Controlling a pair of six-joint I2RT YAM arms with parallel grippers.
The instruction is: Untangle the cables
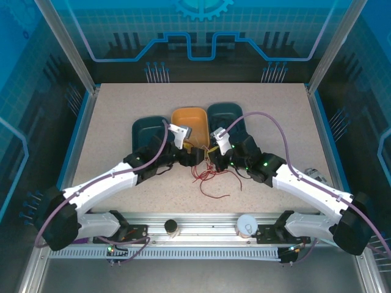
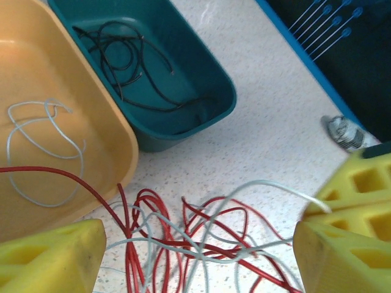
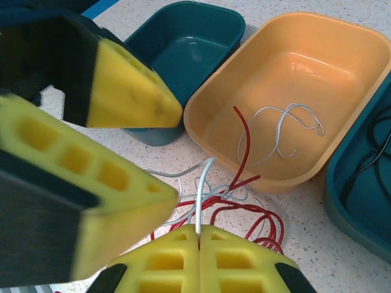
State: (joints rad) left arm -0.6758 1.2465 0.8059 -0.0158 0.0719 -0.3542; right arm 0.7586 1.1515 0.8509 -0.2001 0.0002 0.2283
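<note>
Sorting partly done on table (image 1: pixel 122 122): black cables (image 2: pixel 122 82) coiled in teal bin (image 2: pixel 229 97), one white cable (image 2: pixel 49 108) in orange bin (image 2: pixel 79 73). Remaining: red-and-white tangle (image 1: pixel 211 177) before bins, straddled by wide-open left end effector (image 2: pixel 198 241), one whitish strand (image 3: pixel 204 177) pinched in closed right end effector (image 3: pixel 198 237).

No writing, label, brand, number or sign can be read anywhere.

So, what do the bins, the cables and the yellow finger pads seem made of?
Bins: moulded plastic, probably; smooth glossy walls, rounded corners. Cables: thin wire in plastic-looking insulation, red, white, black; hold loose curls. Finger pads: matte yellow, gridded hollows; printed plastic or firm foam, unclear.
</note>
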